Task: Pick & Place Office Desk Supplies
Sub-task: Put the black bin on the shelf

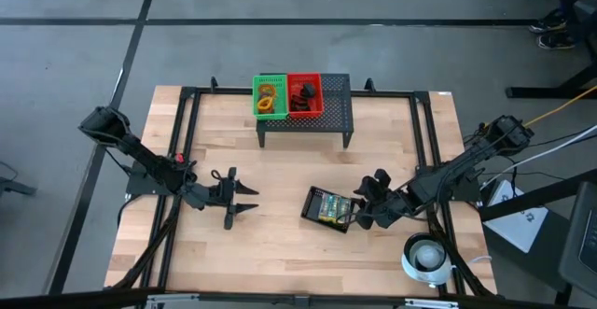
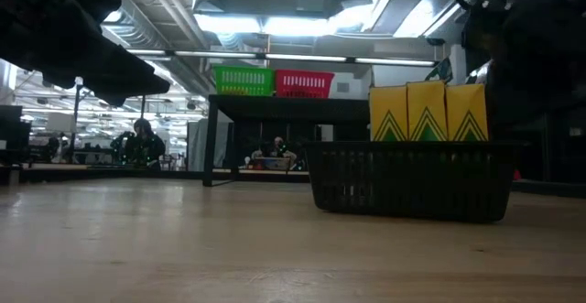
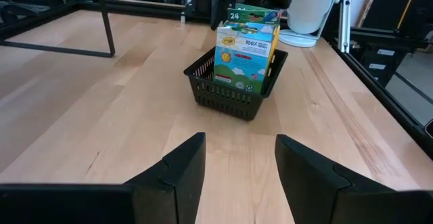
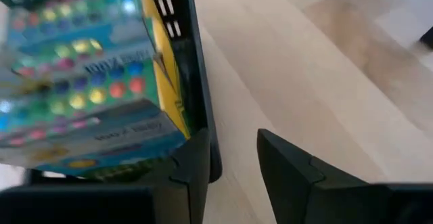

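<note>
Rightward, fingers (image 4: 230, 163) astride basket (image 4: 196, 68) rim

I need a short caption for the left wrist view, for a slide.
Open left gripper faces a black basket holding crayon boxes on the wooden table.

Black mesh stand (image 1: 326, 113), white round object (image 1: 427, 257)

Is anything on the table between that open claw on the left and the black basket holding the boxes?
Nothing visible. The left end effector stands open, facing the black mesh plastic basket with green and yellow printed cardboard boxes upright inside; only bare light wooden table lies between. The right end effector is at the basket's far side.
</note>
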Motion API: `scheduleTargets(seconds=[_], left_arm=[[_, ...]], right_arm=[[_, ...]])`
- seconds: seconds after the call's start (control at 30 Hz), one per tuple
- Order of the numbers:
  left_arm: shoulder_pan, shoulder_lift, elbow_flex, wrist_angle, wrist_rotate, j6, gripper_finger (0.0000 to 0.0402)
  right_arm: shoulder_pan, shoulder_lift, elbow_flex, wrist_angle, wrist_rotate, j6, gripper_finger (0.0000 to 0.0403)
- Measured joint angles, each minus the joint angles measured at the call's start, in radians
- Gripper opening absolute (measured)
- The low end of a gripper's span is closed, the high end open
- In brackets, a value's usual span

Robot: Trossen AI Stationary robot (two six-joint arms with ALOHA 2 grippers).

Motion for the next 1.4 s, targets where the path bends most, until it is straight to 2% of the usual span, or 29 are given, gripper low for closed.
scheduleTargets(seconds=[0.2,0.6,0.83,0.93,1.03,1.2,1.4], left_arm=[[0.0,0.0,0.0,0.0,0.0,-0.001,0.0175],[0.0,0.0,0.0,-0.005,0.0,-0.008,0.0175],[0.0,0.0,0.0,-0.008,0.0,-0.01,0.0175],[0.0,0.0,0.0,-0.011,0.002,-0.01,0.0175],[0.0,0.0,0.0,-0.032,0.003,-0.019,0.0175],[0.0,0.0,0.0,-0.058,0.001,-0.035,0.0175],[0.0,0.0,0.0,-0.046,-0.007,-0.034,0.0175]], right_arm=[[-0.023,0.076,0.0,0.04,-0.05,0.0,0.0126],[-0.081,0.097,0.0,0.121,-0.154,-0.052,0.0126],[-0.081,0.201,0.002,0.171,-0.241,-0.027,0.0126],[-0.081,0.22,0.003,0.208,-0.243,-0.067,0.0123],[-0.083,0.209,0.004,0.202,-0.235,-0.104,0.0102],[-0.1,0.172,0.032,0.18,-0.217,-0.167,0.0018],[-0.123,0.17,0.109,0.174,-0.186,-0.24,0.0009]])
